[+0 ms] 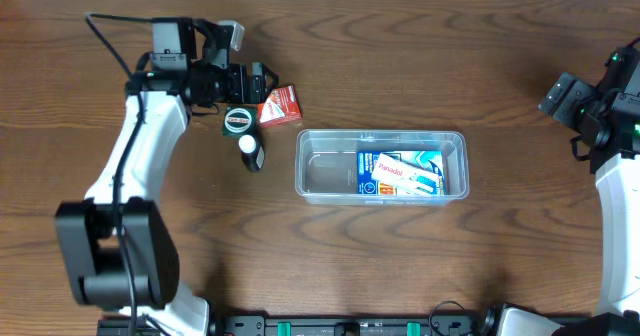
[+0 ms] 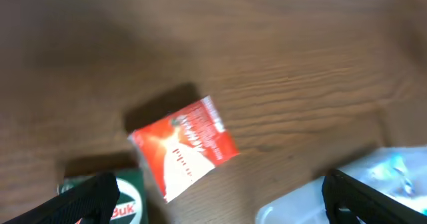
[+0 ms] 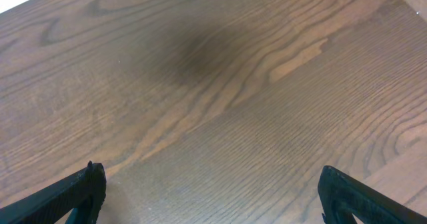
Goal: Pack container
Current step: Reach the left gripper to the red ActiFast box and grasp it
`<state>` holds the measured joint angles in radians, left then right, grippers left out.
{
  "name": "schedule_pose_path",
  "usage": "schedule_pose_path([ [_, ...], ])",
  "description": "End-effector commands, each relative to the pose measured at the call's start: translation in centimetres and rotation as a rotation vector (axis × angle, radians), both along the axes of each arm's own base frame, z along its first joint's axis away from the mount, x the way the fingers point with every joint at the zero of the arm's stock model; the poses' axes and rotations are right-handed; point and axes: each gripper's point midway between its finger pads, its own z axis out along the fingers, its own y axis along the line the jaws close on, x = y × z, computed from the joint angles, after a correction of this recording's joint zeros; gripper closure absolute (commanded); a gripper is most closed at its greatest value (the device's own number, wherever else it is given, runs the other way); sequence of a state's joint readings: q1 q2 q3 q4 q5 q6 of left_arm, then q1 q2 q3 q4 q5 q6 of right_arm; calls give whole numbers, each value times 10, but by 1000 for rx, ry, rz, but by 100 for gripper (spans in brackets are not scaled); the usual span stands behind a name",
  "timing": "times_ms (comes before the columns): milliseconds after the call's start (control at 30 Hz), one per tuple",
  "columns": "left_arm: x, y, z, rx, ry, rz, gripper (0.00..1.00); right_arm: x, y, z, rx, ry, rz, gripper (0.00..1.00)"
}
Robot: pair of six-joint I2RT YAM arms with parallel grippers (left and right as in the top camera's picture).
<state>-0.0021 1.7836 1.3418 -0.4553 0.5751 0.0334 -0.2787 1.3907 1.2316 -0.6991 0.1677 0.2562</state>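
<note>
The container (image 1: 382, 164), a clear shallow tub, sits mid-table with a blue and white Panadol box (image 1: 400, 173) lying in its right half. Its left half shows bare bottom. A red box (image 1: 281, 106) lies on the wood just up-left of the tub, and a green box with a round label (image 1: 238, 121) lies beside it. My left gripper (image 1: 248, 82) hovers open over these two. In the left wrist view the red box (image 2: 185, 147) lies ahead of the open gripper (image 2: 217, 204), the green box (image 2: 130, 197) by the left finger, the container's corner (image 2: 380, 181) by the right finger. My right gripper (image 1: 572, 101) is open over bare wood.
A small white and black item (image 1: 250, 151) lies on the table below the green box, left of the tub. The right wrist view shows only wood grain between the fingers of the right gripper (image 3: 213, 197). The table's far edge runs along the top.
</note>
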Motion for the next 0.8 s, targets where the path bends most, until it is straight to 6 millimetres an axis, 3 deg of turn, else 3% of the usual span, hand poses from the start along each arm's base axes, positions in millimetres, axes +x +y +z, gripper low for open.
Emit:
schedule_pose_path([
  [0,10,11,-25,54,79,124,2,1,-2,5,4,-15,-15,1],
  [200,12,8,-54,186,128,209,2,1,-2,5,4,-15,-15,1],
  [567,19,-3,-54,322,83,405,2,1,-2,5,4,-15,-15,1],
  [767,18,-5,-67,298,122,485,2,1,-2,5,4,-15,-15,1],
])
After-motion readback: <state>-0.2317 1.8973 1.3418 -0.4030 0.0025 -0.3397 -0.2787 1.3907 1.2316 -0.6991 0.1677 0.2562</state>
